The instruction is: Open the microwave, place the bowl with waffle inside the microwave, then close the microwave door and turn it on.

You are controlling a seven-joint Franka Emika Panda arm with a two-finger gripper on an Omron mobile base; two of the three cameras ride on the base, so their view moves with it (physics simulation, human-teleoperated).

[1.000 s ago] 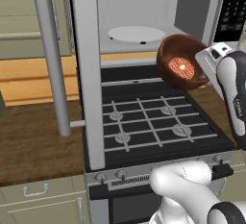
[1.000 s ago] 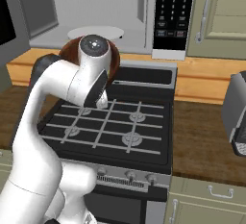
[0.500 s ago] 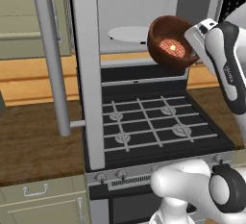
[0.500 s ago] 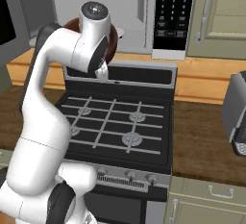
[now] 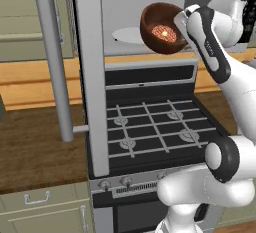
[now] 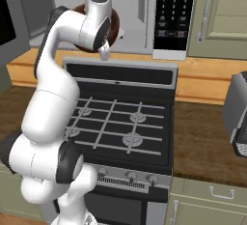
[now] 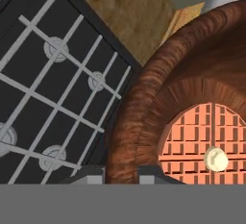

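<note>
Raised and carried closer to the microwave (image 5: 150, 17) mouth since a second ago: bowl (image 5: 161, 29) with waffle (image 7: 209, 143), rim pinched between fingers (image 7: 89, 174); insertion next.

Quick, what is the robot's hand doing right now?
gripper: closed on the rim of the bowl, holding it up with the waffle inside.

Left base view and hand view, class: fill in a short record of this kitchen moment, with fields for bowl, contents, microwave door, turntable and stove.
bowl: round reddish-brown wood-look bowl, tilted, held up at the open microwave's mouth, rim clamped by the fingers
contents: orange gridded waffle with a pale dab on top
microwave door: silver-framed door swung open
turntable: white round plate, bare
stove: black gas stove below
</note>
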